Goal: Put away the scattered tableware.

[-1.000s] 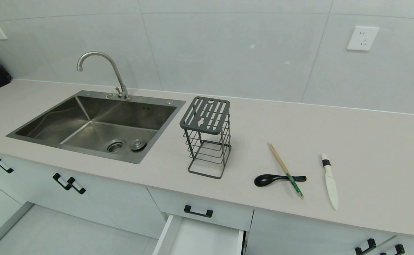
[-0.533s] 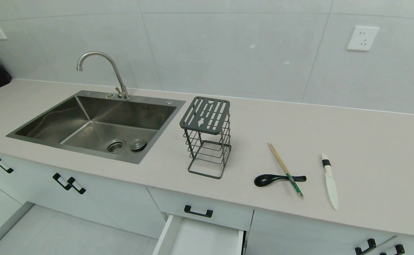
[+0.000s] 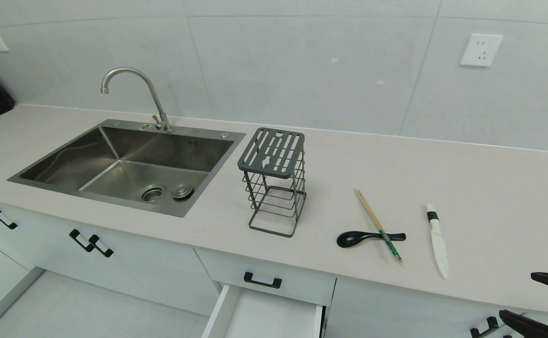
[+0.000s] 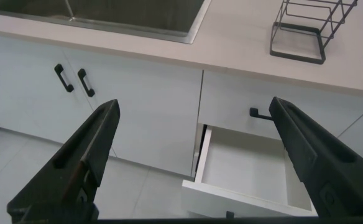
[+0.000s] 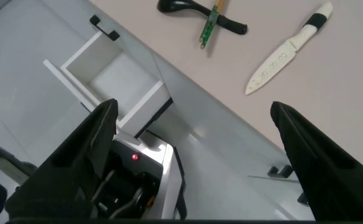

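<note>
The white knife [image 3: 436, 239] lies flat on the table [image 3: 396, 159], a little ahead of the right end effector [image 3: 544, 303] and off to its left. Farther out on that same side lies the black spoon [image 3: 349, 239]. The pair of chopsticks [image 3: 378, 224] lies across the spoon's handle and touches it. The right end effector is spread wide and holds nothing. It hangs by the table's front edge. Well past the spoon stands the dark wire rack [image 3: 274, 180], and past that is the sink [image 3: 161, 152] with its tap [image 3: 154, 98]. The left end effector [image 4: 194, 107] is spread wide too, with nothing in it. It hangs higher than the table top, before the white cupboards [image 4: 150, 106], and the open drawer [image 4: 243, 174] sits just ahead of it, under the table.
</note>
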`<state>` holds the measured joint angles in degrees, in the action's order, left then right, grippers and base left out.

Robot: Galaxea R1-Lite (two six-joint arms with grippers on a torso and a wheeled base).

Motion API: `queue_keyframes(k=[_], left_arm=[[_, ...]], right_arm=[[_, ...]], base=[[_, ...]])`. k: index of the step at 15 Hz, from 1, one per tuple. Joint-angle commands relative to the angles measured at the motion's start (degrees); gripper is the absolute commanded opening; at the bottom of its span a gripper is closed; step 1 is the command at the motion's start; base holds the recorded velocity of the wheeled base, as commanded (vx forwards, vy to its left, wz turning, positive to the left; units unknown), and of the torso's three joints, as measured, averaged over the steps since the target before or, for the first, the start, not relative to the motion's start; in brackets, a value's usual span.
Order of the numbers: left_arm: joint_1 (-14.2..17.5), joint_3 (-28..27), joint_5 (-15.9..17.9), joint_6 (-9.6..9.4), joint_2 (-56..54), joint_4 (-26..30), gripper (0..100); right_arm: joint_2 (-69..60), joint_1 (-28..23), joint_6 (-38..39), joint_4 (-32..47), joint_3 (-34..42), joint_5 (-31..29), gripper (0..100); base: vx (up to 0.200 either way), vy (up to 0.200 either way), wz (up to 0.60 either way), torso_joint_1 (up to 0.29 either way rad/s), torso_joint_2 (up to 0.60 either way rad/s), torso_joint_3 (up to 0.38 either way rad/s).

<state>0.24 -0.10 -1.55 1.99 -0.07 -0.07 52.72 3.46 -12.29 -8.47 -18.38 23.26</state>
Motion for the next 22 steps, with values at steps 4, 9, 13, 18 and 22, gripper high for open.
queue_keyframes(k=[4, 9, 13, 18, 22], left_arm=[[0.02, 0.01, -0.03, 0.03, 0.07, -0.01, 100], [0.02, 0.01, -0.03, 0.03, 0.07, -0.01, 100], [0.02, 0.01, -0.03, 0.03, 0.07, -0.01, 100], [0.02, 0.01, -0.03, 0.03, 0.07, -0.01, 100], [0.02, 0.01, -0.03, 0.03, 0.07, -0.01, 100]], right_arm=[[10.38, 0.14, -0.1, -6.56, -0.25, 0.03, 100], [16.89, 2.69, -0.1, -11.83, -0.95, -0.14, 100], [23.56, 4.27, 0.16, -12.71, -4.03, -0.14, 100], [30.16, 9.55, 0.69, -12.71, -7.02, -2.61, 100], [36.66, 16.05, 7.63, -12.71, -13.43, -9.02, 100]], base=[[0.0, 0.0, 0.0, 0.0, 0.0, 0.0], [0.0, 0.0, 0.0, 0.0, 0.0, 0.0], [0.0, 0.0, 0.0, 0.0, 0.0, 0.0], [0.0, 0.0, 0.0, 0.0, 0.0, 0.0], [0.0, 0.0, 0.0, 0.0, 0.0, 0.0]])
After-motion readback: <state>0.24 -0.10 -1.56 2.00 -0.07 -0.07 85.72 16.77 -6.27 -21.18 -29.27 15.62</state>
